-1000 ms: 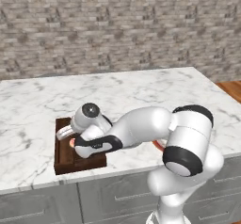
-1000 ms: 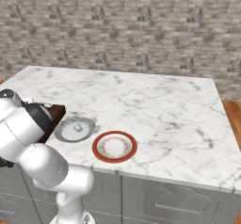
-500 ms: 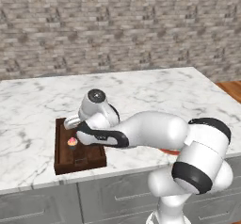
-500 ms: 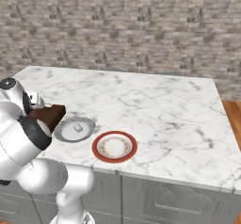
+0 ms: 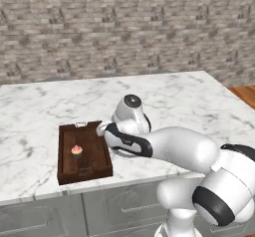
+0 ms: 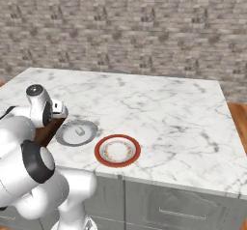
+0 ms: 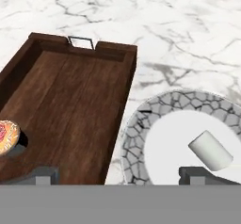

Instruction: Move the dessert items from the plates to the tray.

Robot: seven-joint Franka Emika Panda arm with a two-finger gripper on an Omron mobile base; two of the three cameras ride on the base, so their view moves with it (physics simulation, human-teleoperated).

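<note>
The cupcake (image 5: 76, 150) with pink frosting stands in the dark wooden tray (image 5: 94, 156), at its left side in the hand view (image 7: 7, 136). My gripper (image 7: 117, 176) is open and holds nothing. It hovers over the tray's right wall (image 7: 120, 119) and the grey plate (image 7: 136, 133) beside it. The white marshmallow cylinder (image 7: 210, 150) lies on that plate, just above my right fingertip (image 7: 193, 173). From the right base view the grey plate (image 6: 65, 136) with the marshmallow (image 6: 79, 132) sits left of the red-rimmed plate (image 6: 102, 144), which carries no sweet.
The tray (image 6: 48, 130) sits near the counter's front edge, touching or nearly touching the grey plate. White marble counter (image 6: 164, 113) stretches wide to the right and back. A brick wall (image 5: 124, 27) stands behind it.
The gripper has come off the cupcake, which now stands free in the tray. The hand has swung right, from over the tray to its right wall and the grey plate.
</note>
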